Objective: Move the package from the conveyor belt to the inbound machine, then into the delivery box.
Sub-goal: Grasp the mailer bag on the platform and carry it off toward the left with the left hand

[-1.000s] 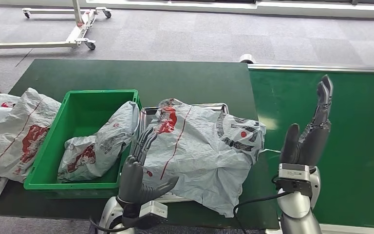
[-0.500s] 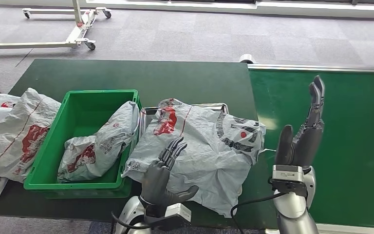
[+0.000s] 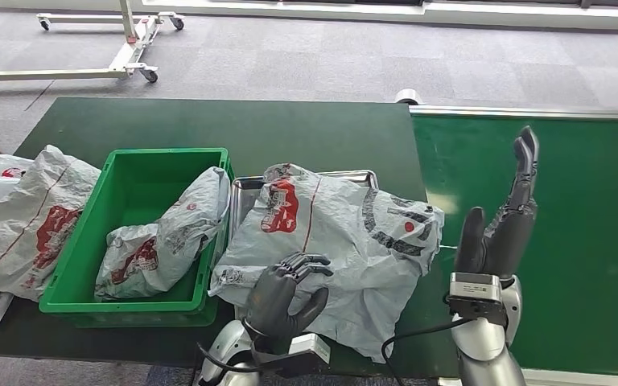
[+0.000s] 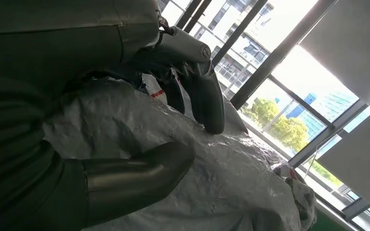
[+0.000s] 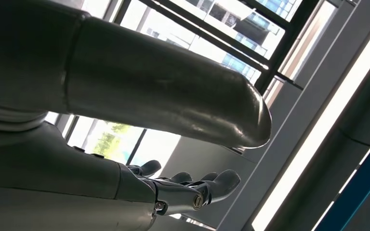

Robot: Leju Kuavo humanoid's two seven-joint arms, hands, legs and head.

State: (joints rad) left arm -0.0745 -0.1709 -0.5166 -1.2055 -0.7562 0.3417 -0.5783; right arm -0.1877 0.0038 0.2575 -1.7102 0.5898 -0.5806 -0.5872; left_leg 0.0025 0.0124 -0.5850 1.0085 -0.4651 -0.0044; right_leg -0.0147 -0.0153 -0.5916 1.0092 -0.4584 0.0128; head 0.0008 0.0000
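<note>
Your left hand point(image 3: 290, 291) is closing on the near edge of the package point(image 3: 338, 233) — the fingers point(image 4: 207, 96) curl down onto the grey plastic and the thumb point(image 4: 139, 166) presses in from below, so it grips a fold of the bag rather than its contents. The package lies draped over the metal tray of the inbound machine point(image 3: 245, 186), in the middle of the table point(image 3: 209, 125), just right of the green delivery box point(image 3: 141, 173) and touching its wall.

Before you lift, make sure the pinch takes in enough plastic; a thin fold of this slack film will likely slip or stretch. Raise it high enough that the hanging part clears the box rim, then carry it left. The box already holds another bag point(image 3: 165, 237), so aim for the free far-left part of it.

Your right hand point(image 3: 503, 229) stands empty with the fingers straight and spread, pointing up over the conveyor belt point(image 3: 579, 201), apart from the package — keep it there, out of the way.

The package's long axis runs roughly left to right, tilted from the far left toward the near right. Its red logo lies at the far-left end; the dark print sits toward the right end, beside the belt.
</note>
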